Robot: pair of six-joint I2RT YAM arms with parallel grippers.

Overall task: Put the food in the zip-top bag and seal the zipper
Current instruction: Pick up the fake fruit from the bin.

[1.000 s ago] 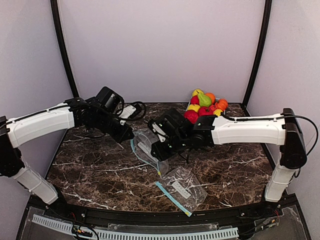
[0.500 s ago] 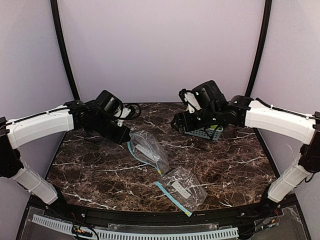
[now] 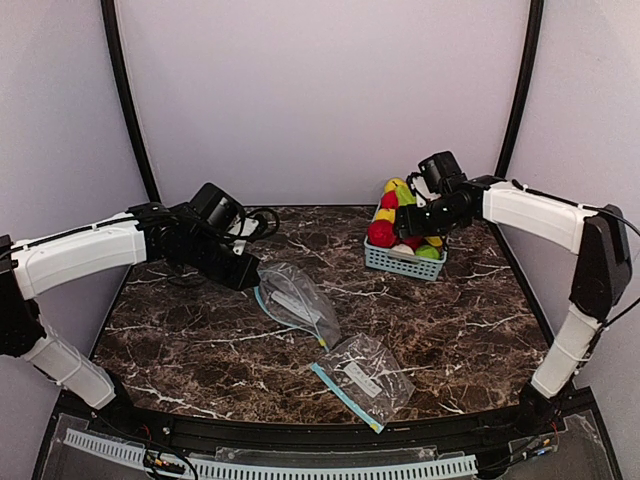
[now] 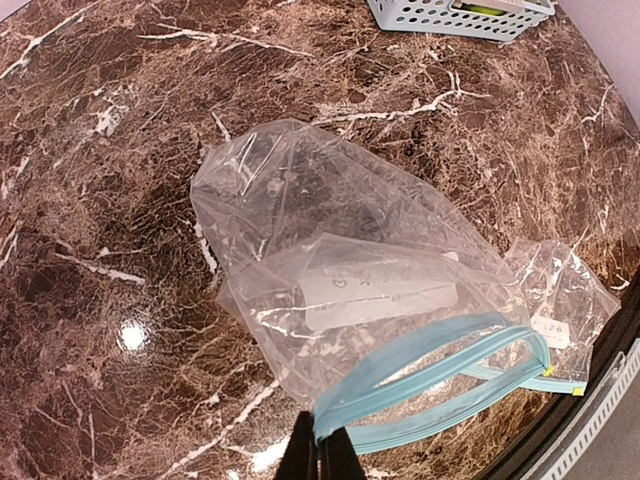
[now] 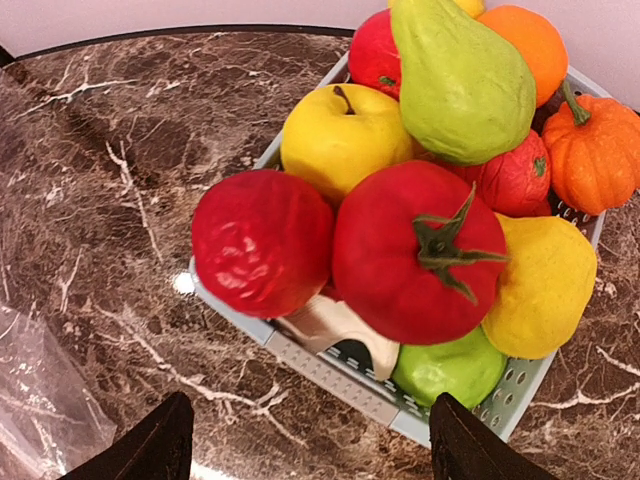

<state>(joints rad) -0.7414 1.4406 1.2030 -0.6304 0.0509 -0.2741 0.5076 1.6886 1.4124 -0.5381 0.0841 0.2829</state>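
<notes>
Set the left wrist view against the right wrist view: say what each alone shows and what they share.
Left wrist only: the left end effector shut on the blue zipper of the zip-top bag, and a second bag beside it. Right wrist only: the red, yellow and orange pieces of food, with the right end effector open near them. Both: the light-blue basket, the marble table and some clear plastic.

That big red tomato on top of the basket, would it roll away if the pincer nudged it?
Probably: the tomato is round and glossy, so it looks slippery and apt to roll. It sits heaped above the basket rim, leaning on other fruit, so a push may tumble it out. It seems a light, hard toy.
</notes>
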